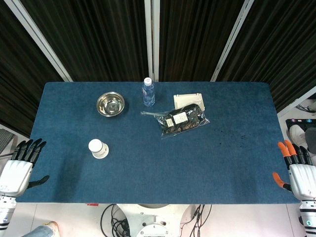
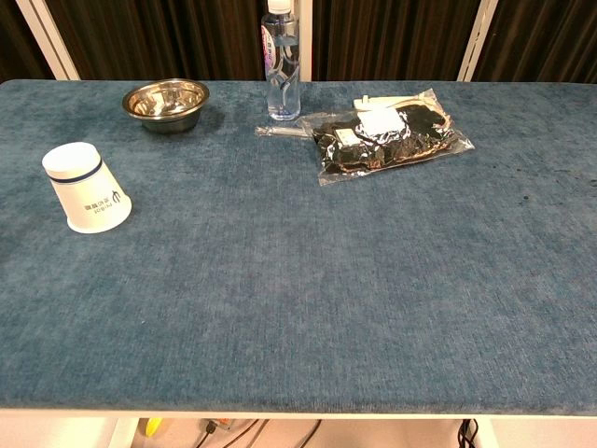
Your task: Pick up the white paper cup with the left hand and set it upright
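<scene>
The white paper cup (image 1: 98, 148) stands upside down on the blue table (image 1: 158, 173) toward the left front, rim on the cloth and base up; the chest view shows the cup (image 2: 86, 189) with a dark ring near its base and small print. My left hand (image 1: 19, 165) hangs off the table's left front corner, fingers spread, holding nothing, well left of the cup. My right hand (image 1: 298, 168) hovers off the right front corner, orange-tipped fingers apart and empty. Neither hand shows in the chest view.
A steel bowl (image 1: 110, 103) sits behind the cup. A water bottle (image 1: 148, 92) stands at the back centre. Right of it lie a clear bag of dark items (image 1: 180, 120) and a white tray (image 1: 188, 100).
</scene>
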{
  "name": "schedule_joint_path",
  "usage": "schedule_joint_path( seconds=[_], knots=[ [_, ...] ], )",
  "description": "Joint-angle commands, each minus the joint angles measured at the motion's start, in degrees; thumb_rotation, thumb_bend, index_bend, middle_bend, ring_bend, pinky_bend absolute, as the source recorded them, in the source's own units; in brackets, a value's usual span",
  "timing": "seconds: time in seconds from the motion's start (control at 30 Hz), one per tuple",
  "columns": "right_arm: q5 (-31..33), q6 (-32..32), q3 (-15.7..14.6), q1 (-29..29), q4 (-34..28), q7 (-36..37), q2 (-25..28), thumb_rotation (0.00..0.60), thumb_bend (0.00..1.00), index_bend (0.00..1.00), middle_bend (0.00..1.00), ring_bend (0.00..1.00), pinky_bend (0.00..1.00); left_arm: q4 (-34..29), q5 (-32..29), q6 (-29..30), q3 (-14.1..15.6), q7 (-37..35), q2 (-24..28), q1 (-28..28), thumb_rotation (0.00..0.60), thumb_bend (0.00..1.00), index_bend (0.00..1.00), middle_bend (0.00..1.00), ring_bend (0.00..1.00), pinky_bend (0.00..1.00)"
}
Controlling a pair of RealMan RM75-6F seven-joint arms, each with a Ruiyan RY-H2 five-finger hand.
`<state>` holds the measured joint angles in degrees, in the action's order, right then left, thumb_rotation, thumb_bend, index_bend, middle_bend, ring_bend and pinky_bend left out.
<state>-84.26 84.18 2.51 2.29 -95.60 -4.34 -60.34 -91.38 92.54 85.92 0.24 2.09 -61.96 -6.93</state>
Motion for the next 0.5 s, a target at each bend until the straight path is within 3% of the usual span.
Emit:
schedule_joint_path(
  seconds=[0.03,0.33,0.5],
  knots=[
    [-0.1,0.0,0.0,0.0,0.2,0.3,0.2,0.600,0.23,0.00,0.00,0.00,0.00,0.1,0.1,0.0,0.1,0.1,-0.1,0.0,0.600,0.11,0.02,0.02,0.00,0.00],
    [0.2,-0.6,-0.1,0.1,1.4,1.0,-0.3,0.600,0.23,0.00,0.00,0.00,0.00,-0.2,0.4,-0.8,-0.1,1.5,-0.3,-0.7,0.600,0.11,0.02,0.02,0.00,0.00],
    [0.3,-0.7,0.1,0.2,1.2,0.6,-0.4,0.600,0.23,0.00,0.00,0.00,0.00,-2.5,0.7,-4.1,-0.3,3.6,0.5,-2.9,0.600,0.11,0.02,0.02,0.00,0.00]
  ],
)
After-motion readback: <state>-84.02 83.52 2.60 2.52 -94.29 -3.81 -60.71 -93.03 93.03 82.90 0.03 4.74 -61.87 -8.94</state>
